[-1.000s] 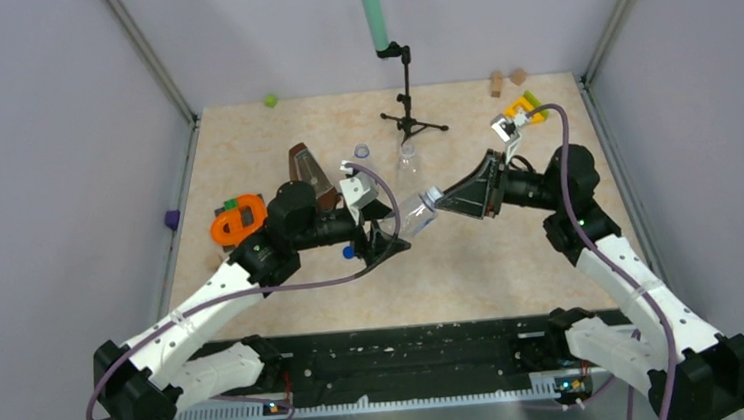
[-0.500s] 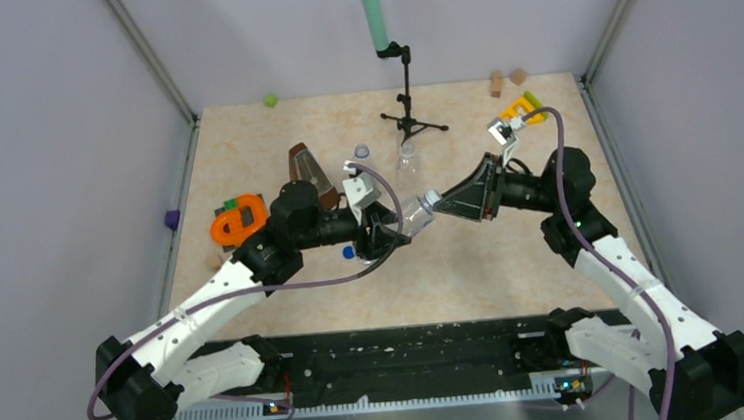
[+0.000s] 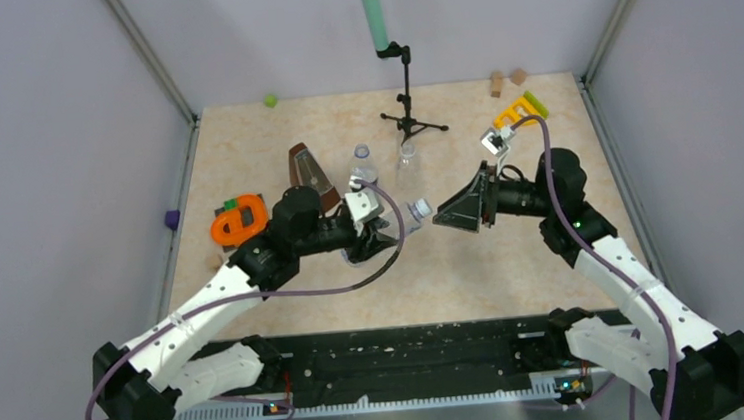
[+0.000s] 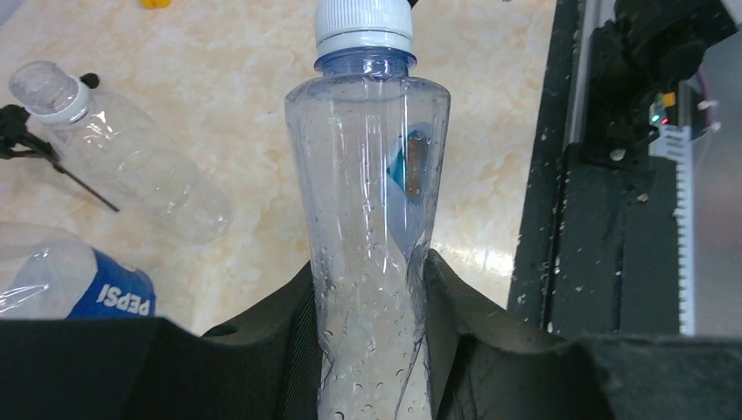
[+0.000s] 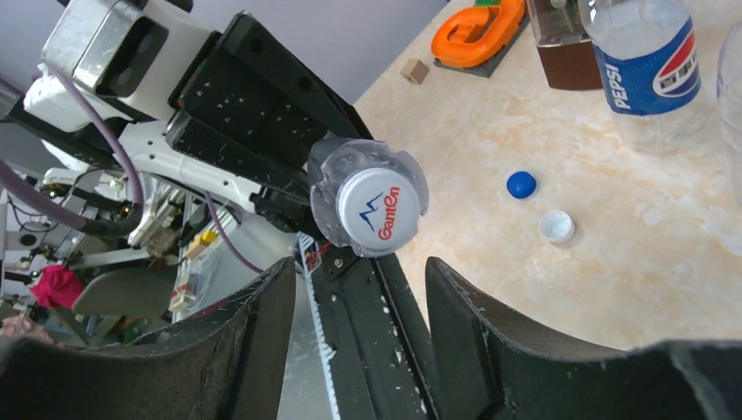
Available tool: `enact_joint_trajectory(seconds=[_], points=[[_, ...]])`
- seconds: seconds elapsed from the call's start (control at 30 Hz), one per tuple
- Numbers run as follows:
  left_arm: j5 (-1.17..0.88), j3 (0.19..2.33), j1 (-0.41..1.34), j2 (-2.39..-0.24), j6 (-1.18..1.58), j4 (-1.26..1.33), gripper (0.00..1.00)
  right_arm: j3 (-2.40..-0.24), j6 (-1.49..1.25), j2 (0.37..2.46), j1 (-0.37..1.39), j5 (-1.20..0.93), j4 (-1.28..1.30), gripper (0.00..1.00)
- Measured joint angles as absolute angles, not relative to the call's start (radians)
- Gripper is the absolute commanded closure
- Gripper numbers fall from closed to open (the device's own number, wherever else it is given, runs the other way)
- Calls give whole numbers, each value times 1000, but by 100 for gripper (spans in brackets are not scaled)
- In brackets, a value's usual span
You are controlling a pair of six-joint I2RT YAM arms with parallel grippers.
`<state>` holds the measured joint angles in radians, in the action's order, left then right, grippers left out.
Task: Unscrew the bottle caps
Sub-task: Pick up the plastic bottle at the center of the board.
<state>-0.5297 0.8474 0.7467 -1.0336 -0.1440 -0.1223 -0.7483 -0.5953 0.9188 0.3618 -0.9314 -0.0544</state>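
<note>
We are clamping the left claw point(image 4: 372, 273) on the bluish bottle point(image 4: 367, 175), held level, cap point(image 5: 379, 208) pointing toward our parted right claw point(image 5: 359, 268)

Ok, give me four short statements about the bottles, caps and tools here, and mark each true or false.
1. The left tool grips the bluish bottle by its body. True.
2. Its white cap is off. False: it sits on the neck.
3. The right tool is clamped on that cap. False: its jaws stand apart, not touching it.
4. A blue cap and a loose white cap lie on the table. True.
</note>
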Motion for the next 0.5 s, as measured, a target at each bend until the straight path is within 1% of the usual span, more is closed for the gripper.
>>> enact_joint_trajectory(seconds=[0.07, 0.27, 0.5], points=[[-509, 845, 747, -1016, -202, -165, 85, -749, -582, 918, 362, -923, -28, 44], [-460, 801, 755, -921, -421, -253, 99, -749, -599, 928, 363, -911, -22, 44], [-307, 730, 827, -855, -608, -245, 100, -668, -788, 972, 366, -903, -214, 44]])
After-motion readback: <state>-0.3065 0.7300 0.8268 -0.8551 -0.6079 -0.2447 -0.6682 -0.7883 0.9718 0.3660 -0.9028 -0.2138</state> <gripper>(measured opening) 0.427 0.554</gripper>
